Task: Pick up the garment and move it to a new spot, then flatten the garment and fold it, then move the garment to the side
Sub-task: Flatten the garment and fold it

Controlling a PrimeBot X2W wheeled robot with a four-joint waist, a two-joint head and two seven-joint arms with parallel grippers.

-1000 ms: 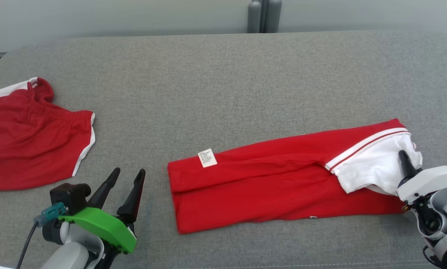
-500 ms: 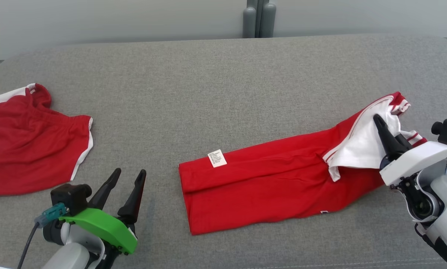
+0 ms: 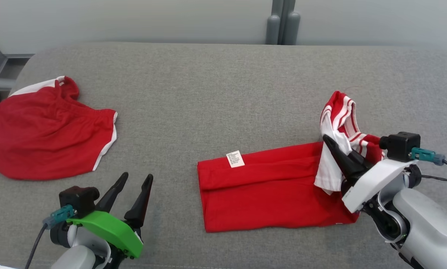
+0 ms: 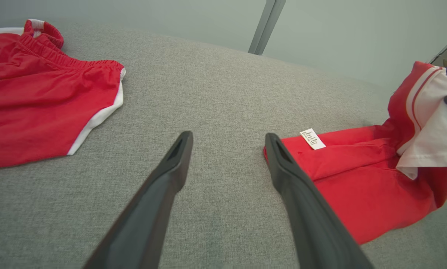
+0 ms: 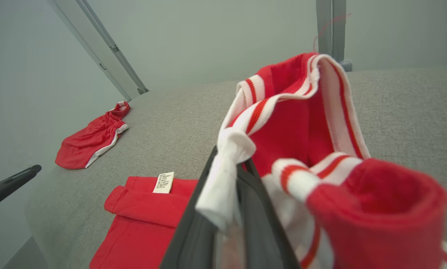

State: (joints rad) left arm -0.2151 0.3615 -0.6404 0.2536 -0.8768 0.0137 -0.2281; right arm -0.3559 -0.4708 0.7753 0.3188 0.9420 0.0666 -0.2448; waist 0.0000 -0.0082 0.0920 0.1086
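The garment (image 3: 268, 190) is a red shirt with white, red-striped trim, folded into a long strip on the grey padded surface (image 3: 208, 93). A white label (image 3: 235, 159) sits near its left end. My right gripper (image 3: 329, 144) is shut on the white and striped right end, which it holds raised and bunched above the strip; the right wrist view shows white cloth pinched in that gripper (image 5: 229, 160). My left gripper (image 3: 136, 176) stands open at the lower left, nothing between its fingers (image 4: 171, 164), a short way left of the garment's (image 4: 357, 179) left edge.
A pair of red shorts (image 3: 47, 127) with white side trim lies at the far left of the surface, also seen as red shorts (image 4: 40, 93). A grey post (image 3: 283, 22) stands behind the back edge. Bare grey surface lies between shorts and garment.
The right gripper has lifted the garment's white end off the surface and carried it up and leftward, so that end now stands bunched. The head view has shifted. The left gripper has stayed put.
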